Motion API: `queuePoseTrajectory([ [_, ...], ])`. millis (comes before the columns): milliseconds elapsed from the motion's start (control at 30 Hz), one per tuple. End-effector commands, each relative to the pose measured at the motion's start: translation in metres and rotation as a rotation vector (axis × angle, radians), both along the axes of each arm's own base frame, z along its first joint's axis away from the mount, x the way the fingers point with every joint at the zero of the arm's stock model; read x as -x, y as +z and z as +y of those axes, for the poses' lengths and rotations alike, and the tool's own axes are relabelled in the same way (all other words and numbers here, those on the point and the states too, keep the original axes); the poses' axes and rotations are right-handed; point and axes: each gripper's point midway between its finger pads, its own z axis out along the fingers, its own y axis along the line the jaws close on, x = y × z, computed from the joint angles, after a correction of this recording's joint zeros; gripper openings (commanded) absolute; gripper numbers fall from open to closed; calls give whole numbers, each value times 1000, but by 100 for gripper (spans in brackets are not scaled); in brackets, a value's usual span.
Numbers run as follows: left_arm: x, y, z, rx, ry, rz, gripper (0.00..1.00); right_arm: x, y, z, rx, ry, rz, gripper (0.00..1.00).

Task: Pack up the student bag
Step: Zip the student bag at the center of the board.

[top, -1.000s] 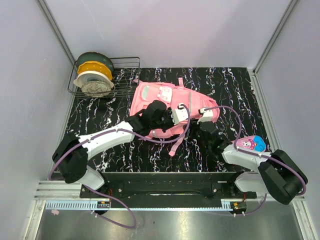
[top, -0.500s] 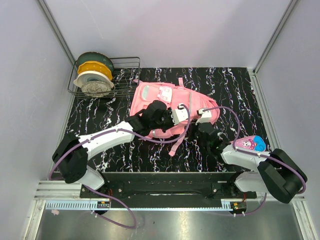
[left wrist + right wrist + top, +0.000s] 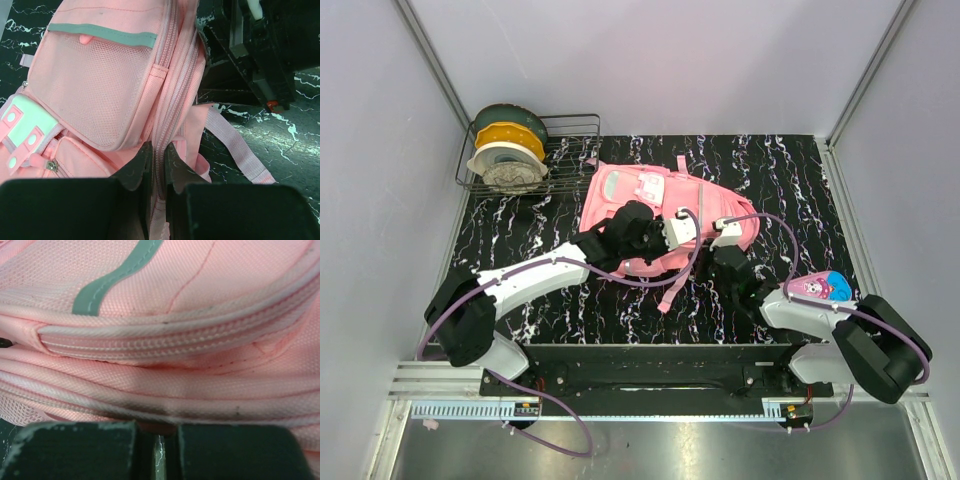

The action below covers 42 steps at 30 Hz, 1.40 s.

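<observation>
Right tool (image 3: pixel 157 439) has shut against student bag (image 3: pixel 642 192), lying diagonally.

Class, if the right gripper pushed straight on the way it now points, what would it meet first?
The student bag: its pink zipper seams fill the view just beyond the right gripper, probably touching.

The left arm (image 3: pixel 535 275) and right arm (image 3: pixel 800 308) hide the student bag's (image 3: pixel 620 195) near side; whether the right tool (image 3: pixel 158 437) nips its zip is unclear.
</observation>
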Motion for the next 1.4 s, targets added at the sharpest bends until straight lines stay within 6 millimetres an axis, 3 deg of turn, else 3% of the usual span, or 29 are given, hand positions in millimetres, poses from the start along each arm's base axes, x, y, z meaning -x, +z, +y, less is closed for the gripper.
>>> queuePoseTrajectory([
  [0,11,82,-29,212,-102,-123,0,-8,7,-7,31,-51,-7,0],
  [67,11,75,-24,183,-90,-117,0,-6,13,-11,36,-60,-7,0],
  [167,12,66,-16,149,-83,-116,0,1,16,-31,88,-123,14,0],
  [300,14,63,-8,133,-66,-126,0,9,35,-47,92,-148,-25,0],
  [533,5,50,6,64,-7,-143,0,26,31,-68,151,-183,28,0],
  [800,-1,31,37,14,103,-132,0,33,38,-79,135,-225,50,0],
  [1067,18,10,67,42,154,-82,0,42,53,-86,95,-254,59,0],
  [1100,20,17,72,66,170,-91,0,43,55,-86,89,-254,58,0],
  [1167,27,12,81,86,184,-61,0,48,58,-89,76,-255,55,0],
  [1333,39,34,99,294,228,-77,0,57,62,-87,32,-225,66,0],
  [1367,37,36,101,317,249,-74,15,60,63,-84,18,-206,69,0],
])
